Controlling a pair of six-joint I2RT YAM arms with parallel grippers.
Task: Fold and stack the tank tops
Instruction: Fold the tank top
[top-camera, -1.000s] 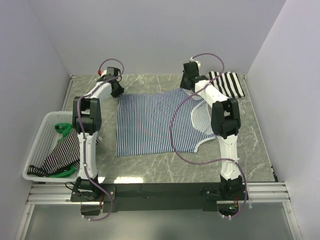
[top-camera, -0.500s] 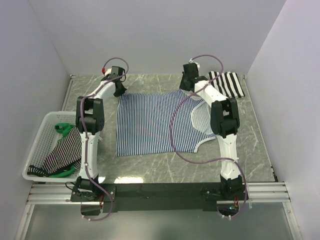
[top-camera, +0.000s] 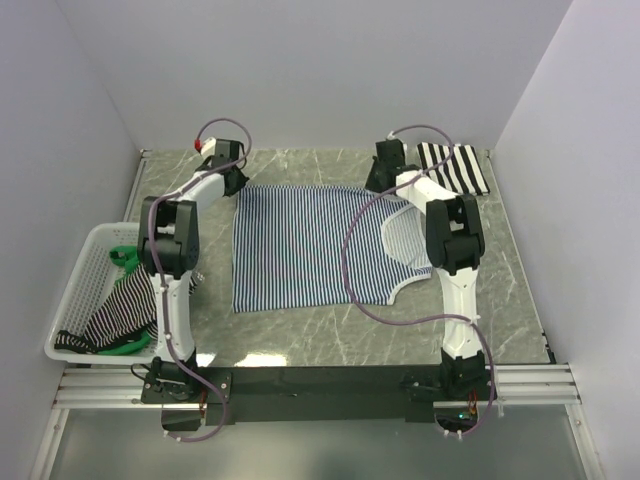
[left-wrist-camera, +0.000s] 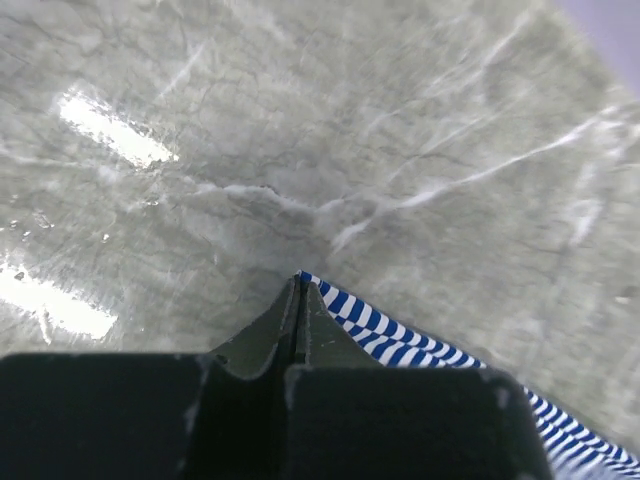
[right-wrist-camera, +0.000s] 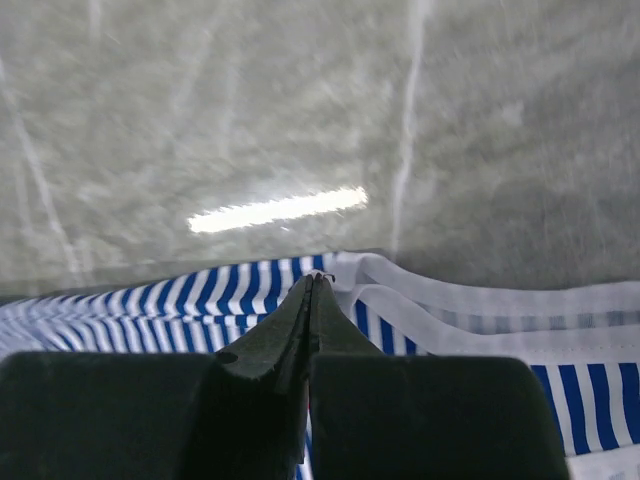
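Observation:
A thin navy-and-white striped tank top (top-camera: 300, 245) lies spread flat on the middle of the marble table. My left gripper (top-camera: 232, 183) is shut on its far left corner; the left wrist view shows the jaws (left-wrist-camera: 298, 282) pinched on the striped corner (left-wrist-camera: 400, 335). My right gripper (top-camera: 380, 184) is shut on its far right edge next to the white-trimmed opening; the right wrist view shows the tips (right-wrist-camera: 317, 277) on the striped cloth (right-wrist-camera: 200, 295). A folded broad black-and-white striped tank top (top-camera: 455, 168) lies at the far right.
A white mesh basket (top-camera: 85, 262) stands at the left edge, holding other striped tops (top-camera: 125, 305) with green trim. Walls close the table on the left, far and right sides. The right arm's cable loops over the spread top.
Both grippers have shifted slightly at the far edge, the left upward and the right downward. The top's far edge lies a little straighter.

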